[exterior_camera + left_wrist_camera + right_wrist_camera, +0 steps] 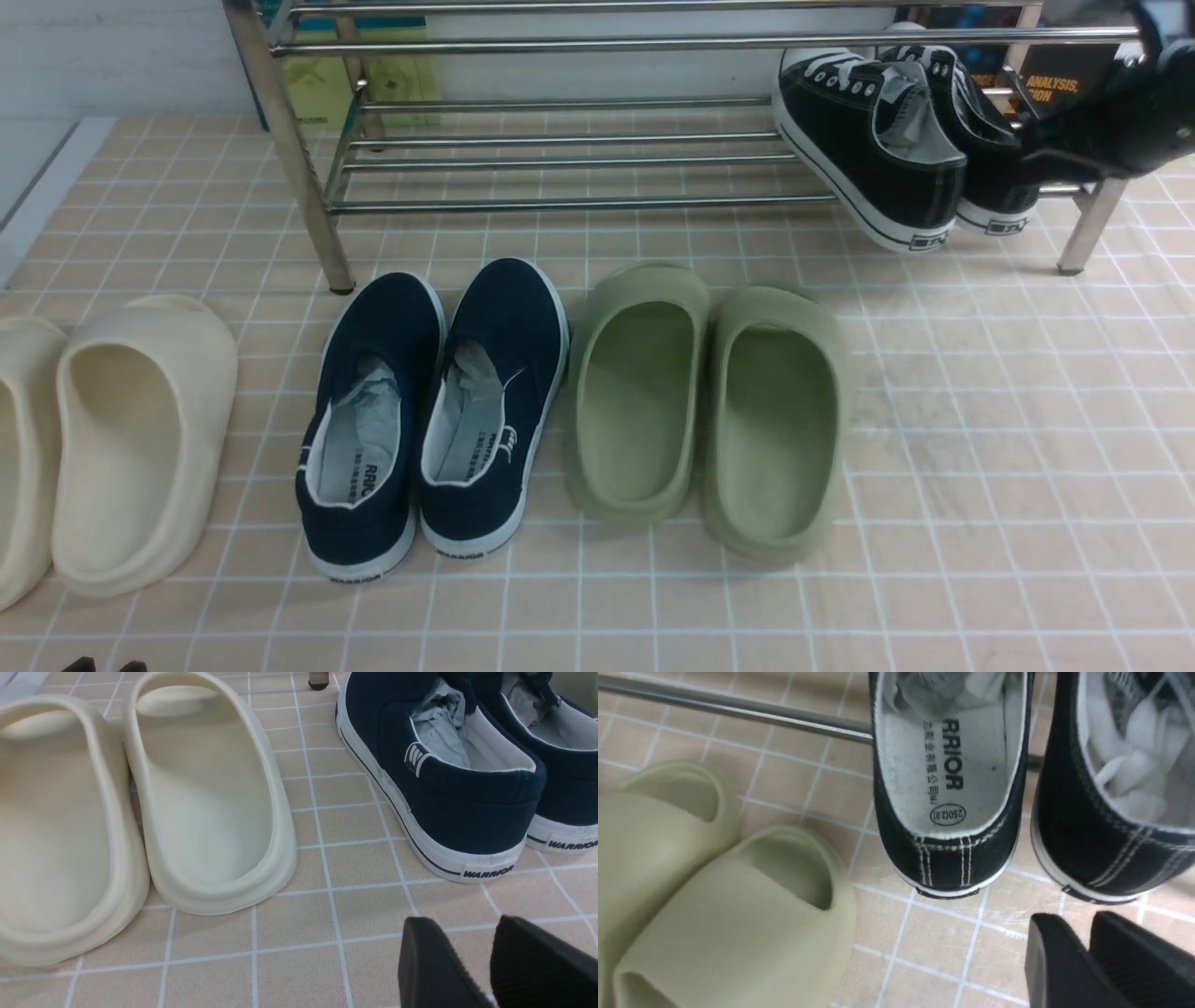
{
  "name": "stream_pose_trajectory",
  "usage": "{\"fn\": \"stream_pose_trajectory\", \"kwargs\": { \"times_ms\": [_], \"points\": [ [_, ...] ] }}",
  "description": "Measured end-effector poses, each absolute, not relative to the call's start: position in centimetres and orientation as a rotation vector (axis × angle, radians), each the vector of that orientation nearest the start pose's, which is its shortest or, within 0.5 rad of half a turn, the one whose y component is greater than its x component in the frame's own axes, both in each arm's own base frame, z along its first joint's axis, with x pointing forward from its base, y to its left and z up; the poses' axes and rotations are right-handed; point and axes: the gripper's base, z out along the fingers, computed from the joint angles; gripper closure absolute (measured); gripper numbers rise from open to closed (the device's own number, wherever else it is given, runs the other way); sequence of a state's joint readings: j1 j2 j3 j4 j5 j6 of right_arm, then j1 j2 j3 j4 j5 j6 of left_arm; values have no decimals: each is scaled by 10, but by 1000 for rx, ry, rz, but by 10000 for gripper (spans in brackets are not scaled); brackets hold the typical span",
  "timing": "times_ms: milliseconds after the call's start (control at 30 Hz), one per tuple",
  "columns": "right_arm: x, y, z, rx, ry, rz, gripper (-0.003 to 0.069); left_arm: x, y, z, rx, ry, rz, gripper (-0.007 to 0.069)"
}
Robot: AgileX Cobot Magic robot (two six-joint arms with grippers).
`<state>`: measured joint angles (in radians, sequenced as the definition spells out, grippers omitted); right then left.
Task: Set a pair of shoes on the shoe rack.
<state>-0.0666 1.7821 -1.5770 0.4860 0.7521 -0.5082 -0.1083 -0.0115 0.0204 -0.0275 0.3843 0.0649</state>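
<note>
Right wrist view showed the right gripper [1080, 926] with jaws narrowly parted, holding nothing, just behind the heels. Beyond, the pair of shoes [896, 140] leaned toes-up on the lower tier of the shoe rack [560, 201], at its right end, heels overhanging the front bar. Any withdrawal should probably run straight back, clear of those heels.

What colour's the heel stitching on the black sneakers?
White; the sneakers show best in right wrist view.
</note>
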Motion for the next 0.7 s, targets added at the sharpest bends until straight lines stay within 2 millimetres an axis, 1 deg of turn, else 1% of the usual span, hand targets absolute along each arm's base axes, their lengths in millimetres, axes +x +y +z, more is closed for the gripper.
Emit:
{"fn": "stream_pose_trajectory", "kwargs": {
  "times_ms": [33,67,100,167,200,233,267,333,367,400,433,467,500,533,567,600,633,700],
  "points": [
    [397,2,339,-268,2306,253,526,52,-7,172,146,1871,-57,385],
    [388,2,353,-282,2289,232,526,52,-7,172,146,1871,-57,385],
    [372,2,372,-289,2264,203,526,52,-7,172,146,1871,-57,385],
    [349,1,399,-273,2228,167,524,52,-7,172,146,1871,-57,385],
    [332,1,415,-257,2204,148,524,52,-7,172,146,1871,-57,385],
    [325,1,422,-250,2195,141,524,52,-7,172,146,1871,-57,385],
    [296,1,445,-220,2156,120,524,52,-7,172,146,1871,-57,385],
    [258,2,472,-192,2094,103,524,52,-7,172,146,1871,-57,385],
    [254,2,474,-190,2087,101,524,52,-7,172,146,1871,-57,385],
    [226,3,487,-179,2032,86,524,52,-7,172,146,1871,-57,385],
    [210,4,494,-177,1997,75,524,52,-7,172,146,1871,-57,385],
    [191,4,497,-175,1966,61,531,52,-7,172,146,1871,-57,385],
    [170,5,497,-175,1942,47,552,52,-7,172,146,1871,-57,385],
    [154,5,492,-174,1933,31,579,52,-7,172,146,1871,-57,385],
    [139,5,486,-174,1929,12,613,52,-7,172,146,1871,-57,385],
    [129,4,479,-172,1928,-9,641,52,-7,172,146,1871,-57,385],
    [117,3,468,-173,1933,-38,666,52,-7,172,146,1871,-57,385],
    [100,0,442,-174,1951,-107,677,52,-7,172,146,1871,-57,385]
  ]
}}
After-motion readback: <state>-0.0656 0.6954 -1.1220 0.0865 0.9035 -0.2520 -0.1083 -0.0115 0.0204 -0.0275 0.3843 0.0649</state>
